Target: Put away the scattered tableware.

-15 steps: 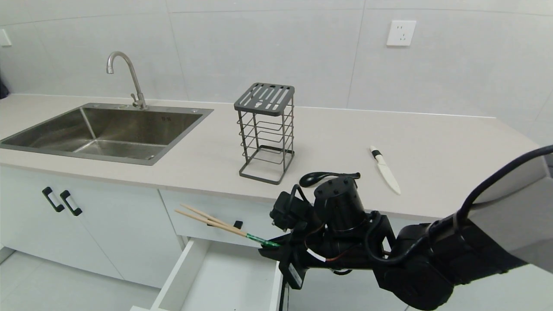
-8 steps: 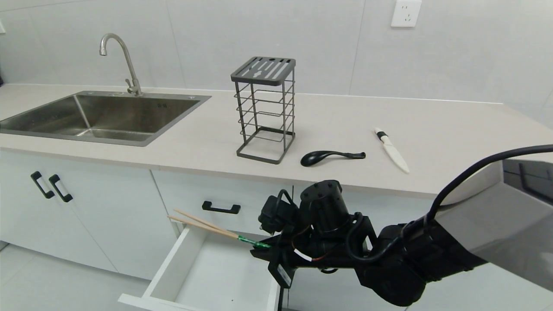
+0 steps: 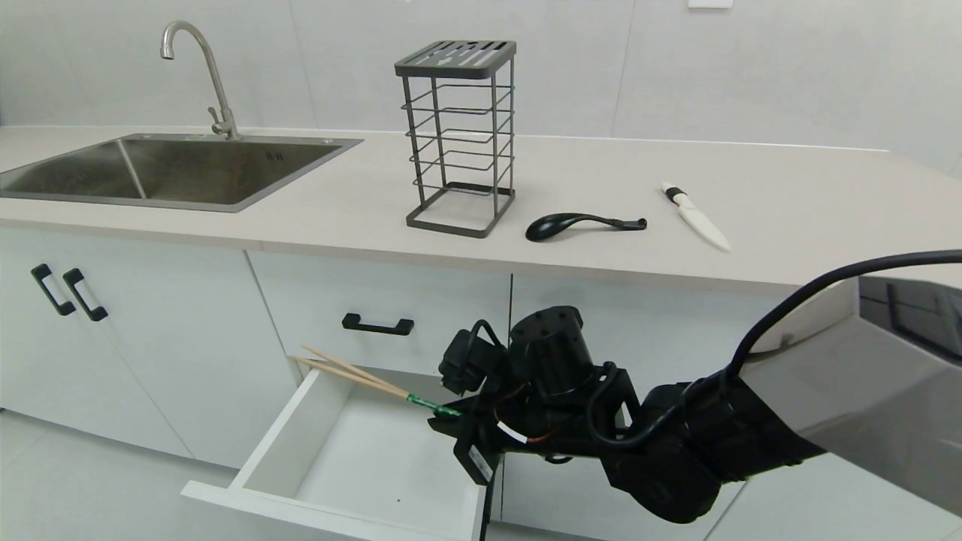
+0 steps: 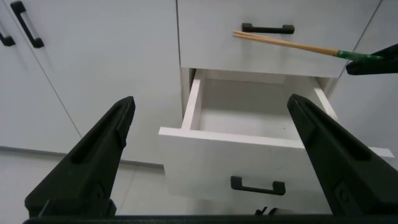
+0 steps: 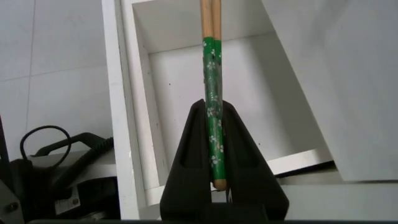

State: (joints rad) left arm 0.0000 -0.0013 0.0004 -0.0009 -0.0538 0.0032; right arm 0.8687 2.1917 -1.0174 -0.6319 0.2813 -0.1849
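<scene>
The right hand point(image 3: 451, 412) is pinching the chopsticks point(image 3: 361, 376) by their green-wrapped ends. It is holding the pair side by side and nearly level, so the bare wooden tips are reaching left over the open drawer point(image 3: 274, 443). In the right wrist view the sticks point(image 5: 211, 37) are running straight out from between the pressed-together fingers point(image 5: 186, 162) and crossing above the drawer's white floor. Gripping at one end is probably leaving the long shafts free to go down flat inside, rather than catching on a side wall point(image 5: 124, 93).

The left hand point(image 4: 211, 106) is hanging low on the near side of the drawer, facing its front panel. Its fingers are spread wide and carrying nothing (likely waiting to deal with the drawer itself).

Up on the table point(image 3: 789, 225), a black spoon point(image 3: 579, 223) is lying just right of the wire rack point(image 3: 458, 135). A white knife point(image 3: 695, 218) is lying farther right, apart from the spoon. Both are untouched, so the job is looking only partly done. The step in hand seems to be lowering the chopsticks into the drawer. The main risk is one stick slipping loose and rolling over the edge.
</scene>
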